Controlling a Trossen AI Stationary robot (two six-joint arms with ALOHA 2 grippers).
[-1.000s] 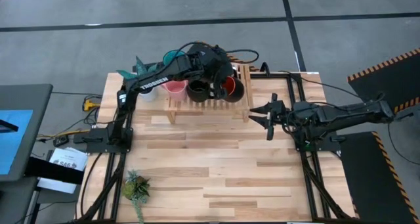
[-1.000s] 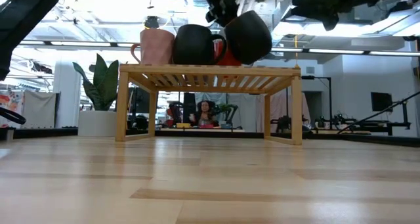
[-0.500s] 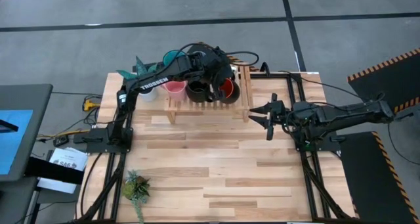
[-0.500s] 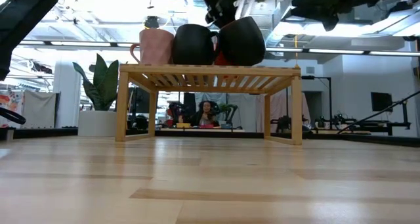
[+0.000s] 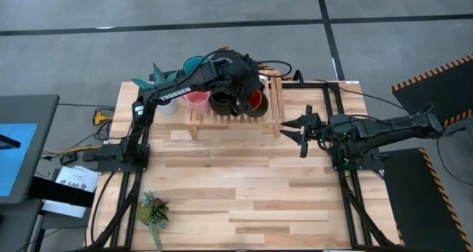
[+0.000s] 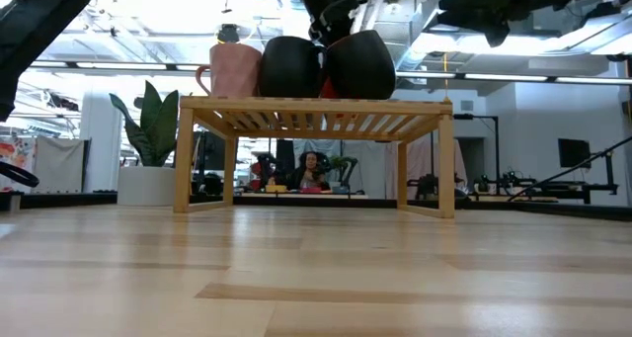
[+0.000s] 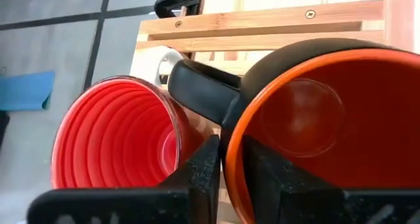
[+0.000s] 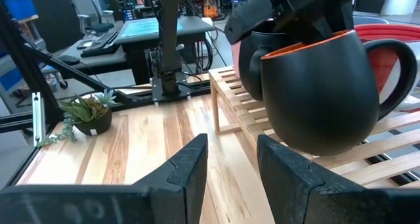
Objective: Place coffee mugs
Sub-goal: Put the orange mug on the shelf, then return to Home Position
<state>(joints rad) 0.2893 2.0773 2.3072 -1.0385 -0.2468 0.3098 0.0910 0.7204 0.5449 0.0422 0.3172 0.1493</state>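
Note:
My left gripper (image 5: 246, 89) is over the wooden rack (image 5: 272, 117) at the table's far side, shut on a black mug with an orange inside (image 6: 361, 64). That mug hangs slightly tilted beside another black mug (image 6: 290, 67) and a pink mug (image 6: 235, 68), both standing on the rack's slats. A red mug (image 7: 118, 135) sits right behind the held one. A teal mug (image 5: 194, 62) shows beyond the rack. My right gripper (image 5: 301, 134) waits open over the table, just right of the rack. My left gripper pinches the orange-lined mug's rim (image 7: 231, 142), one finger (image 7: 268, 178) inside the cup and one finger (image 7: 205, 168) outside, next to the handle (image 7: 197, 96). It comes from above, pointing down. The mug's base is at the slats; whether it rests there I cannot tell.
A small pot with a green plant (image 5: 153, 210) stands near the table's near left corner. A large leafy plant (image 5: 151, 77) is left of the rack. The wooden table top (image 5: 244, 185) lies bare between the rack and the near edge.
My left gripper has come down and moved a little toward the table's left, bringing the orange-lined mug from above the rack's right part down to the slats, close against the other black mug. The mug hangs less tilted than before.

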